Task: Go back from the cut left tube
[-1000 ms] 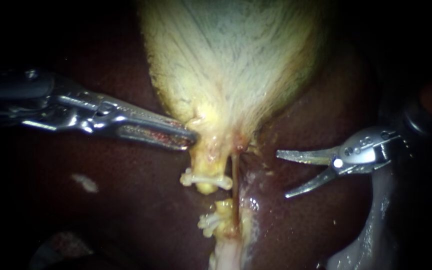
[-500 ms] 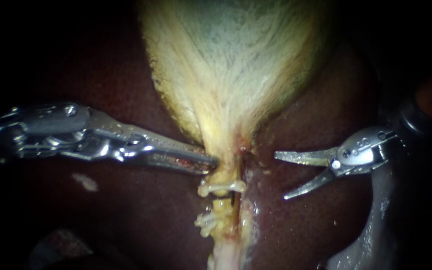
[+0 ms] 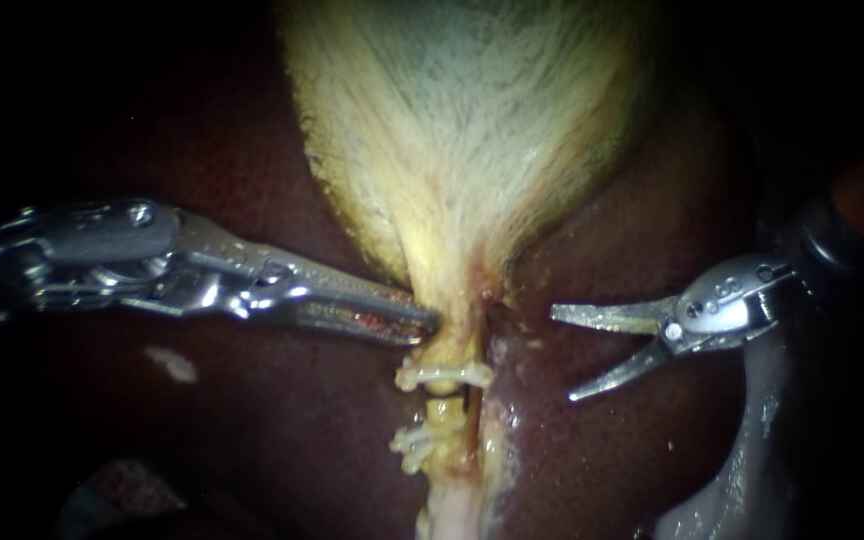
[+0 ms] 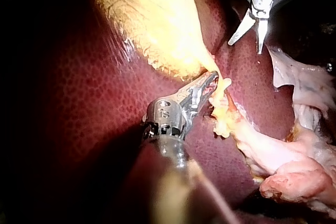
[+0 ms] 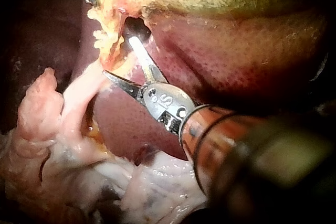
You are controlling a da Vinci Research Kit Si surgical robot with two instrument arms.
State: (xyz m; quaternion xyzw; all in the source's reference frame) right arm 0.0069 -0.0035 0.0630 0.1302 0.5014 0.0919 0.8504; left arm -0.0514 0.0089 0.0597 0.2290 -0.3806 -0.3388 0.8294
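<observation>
Fair warning, a lot of this is hard to read. The dark red-brown liver (image 3: 252,420) sinks into black round the edges, and both shafts vanish in it: my silver left instrument (image 3: 430,322) off to the left, my silver right instrument (image 3: 562,355) off to the right.

The stubby yellowish left tube (image 3: 442,410) sits right below the neck of the pale yellow, white-streaked gallbladder (image 3: 452,160). There's an upper white clip (image 3: 442,375) above the cut and a lower white clip (image 3: 412,443) below it. The two stumps lie nearly end to end, so the cut itself barely shows, and the lower stump runs out of the endoscope view. Just beside it on the right is a thin reddish tube (image 3: 471,405).

My left jaws are clamped on the edge of the gallbladder neck, just above the upper clip. My right jaws stand wide apart with nothing in them, off to the right of both tubes and clear of them.

Versus a second ago, my left instrument has come down and toward the tubes. The upper stump was pulled off to the left then; now it lines up over the lower one. The right instrument has hardly budged.
</observation>
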